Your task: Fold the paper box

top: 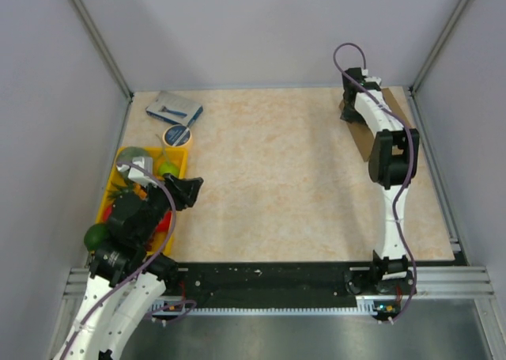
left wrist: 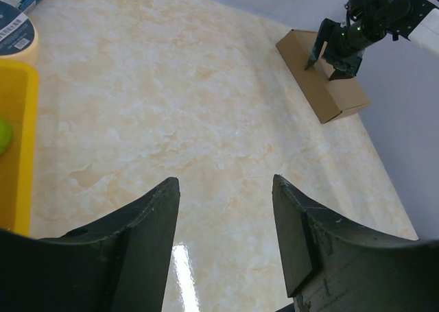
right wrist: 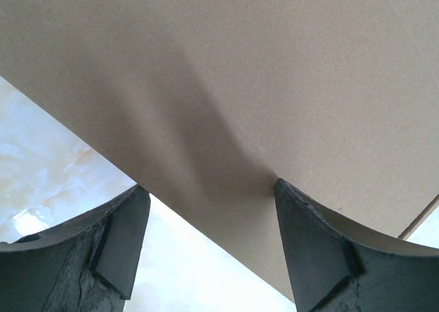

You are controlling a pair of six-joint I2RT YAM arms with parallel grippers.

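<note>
The plain brown corrugated cardboard box [top: 360, 144] lies at the upper right of the overhead view, beneath the right arm's fingers [right wrist: 120, 243], which are spread, one tip seemingly touching the cardboard. Pressed there, it could skid on the glossy counter [top: 300, 178] instead of folding, since nothing braces it: the left arm's fingers [left wrist: 137, 236], spread and empty, sit lower left. Counted: one box, one yellow plastic tray [left wrist: 17, 154], one tape roll [top: 176, 135], one blue-grey flat packet [top: 175, 107].
</note>
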